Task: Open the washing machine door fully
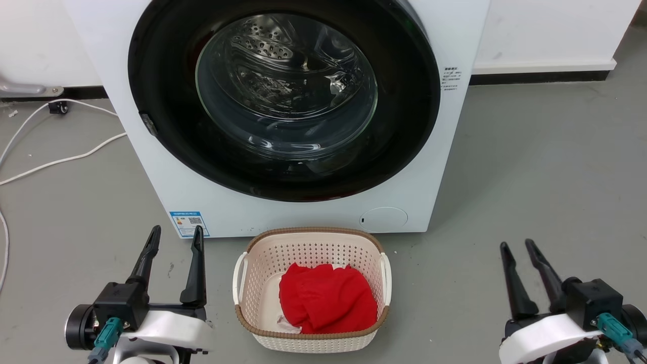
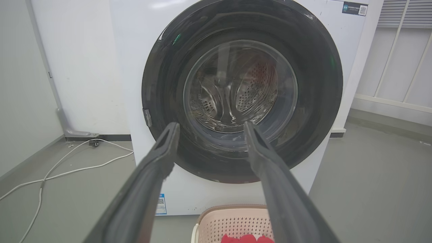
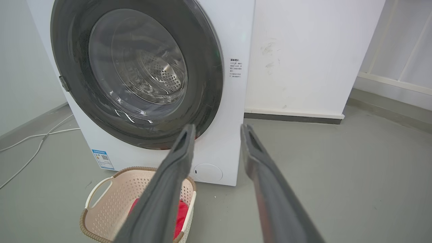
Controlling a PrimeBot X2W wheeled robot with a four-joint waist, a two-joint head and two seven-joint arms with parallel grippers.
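Note:
The washing machine door (image 1: 162,126) (image 2: 314,84) (image 3: 206,74) is a large glossy black disc with a clear glass bowl at its centre, lying flat against the white machine front (image 1: 126,141), closed. A small grey latch piece (image 1: 148,124) sits on its left rim. My left gripper (image 1: 175,233) (image 2: 210,126) stands open at the lower left, well short of the door. At the lower right, also apart from the machine, my right gripper (image 1: 515,245) (image 3: 217,127) is open with nothing between its fingers.
A cream perforated basket (image 1: 252,253) holding a red cloth (image 1: 326,298) sits on the grey floor right in front of the machine, between my arms. White cables (image 1: 55,162) trail on the floor at the left. A small round white flap (image 1: 383,219) sits low on the machine front.

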